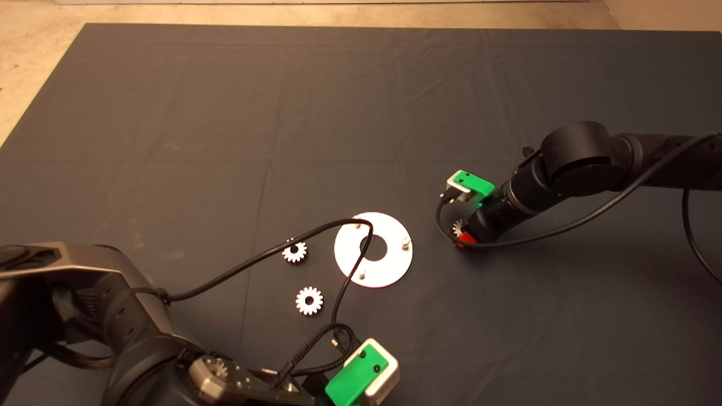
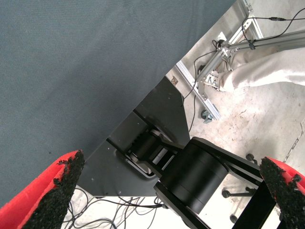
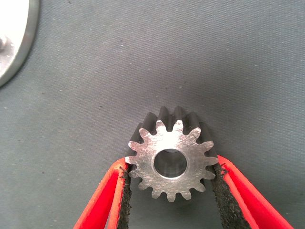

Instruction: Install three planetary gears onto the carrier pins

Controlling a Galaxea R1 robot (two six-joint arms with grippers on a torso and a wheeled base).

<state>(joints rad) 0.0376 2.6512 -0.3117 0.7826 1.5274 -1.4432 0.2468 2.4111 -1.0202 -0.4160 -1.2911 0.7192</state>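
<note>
Right of the disc, the right claw grips a gear; left claw released.

The head view looks down on the mat from above. The right wrist view sits close over a gear and shares the disc. The left wrist view faces the mat's edge and the floor.

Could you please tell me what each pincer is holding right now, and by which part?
The right pincer grips one gear by its toothed rim, on opposite sides. The left pincer is open and holds nothing.
</note>
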